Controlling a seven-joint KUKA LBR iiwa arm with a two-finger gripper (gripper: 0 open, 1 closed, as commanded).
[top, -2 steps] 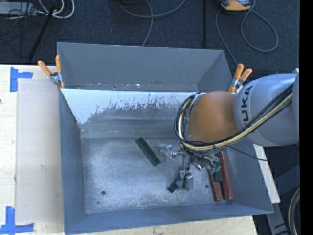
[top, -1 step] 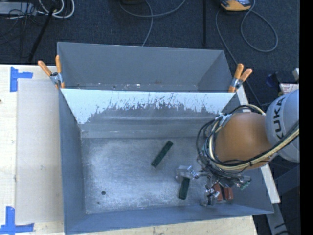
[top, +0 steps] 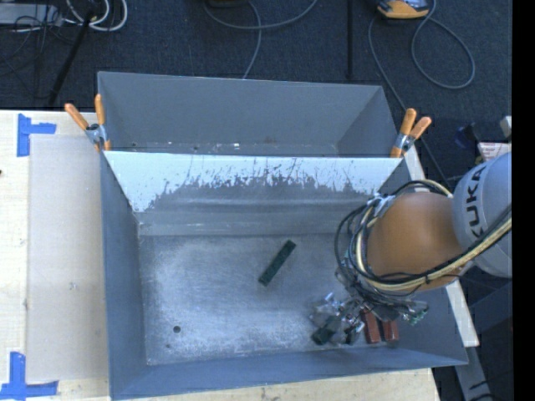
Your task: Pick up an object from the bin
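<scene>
1. Dark flooring [top: 276,32] is lying behind the work area, and the grey metal bin [top: 121,249] is sitting in front of it with its sloped walls facing up.
2. My arm [top: 493,215] is reaching in from the right side of the camera view, over the bin's right wall.
3. An orange cover [top: 410,241] is wrapping my wrist, and looped cables [top: 351,245] are hanging round its left side.
4. My tool [top: 347,317] is hanging low at the near right corner of the bin floor, below the orange cover.
5. I am unable to tell whether the tool is standing wide or narrow, or whether it is holding anything, because the wrist and cables are crowding it.
6. Several small pieces [top: 328,334], dark grey and reddish brown, are lying bunched right at the tool in that corner; I am not able to tell one from another.
7. A dark bar [top: 277,262], long and flat, is lying tilted near the middle of the bin floor, well apart from the tool, up and to its left.
8. A dark speck [top: 176,330] is sitting on the bin floor towards the near left corner.
</scene>
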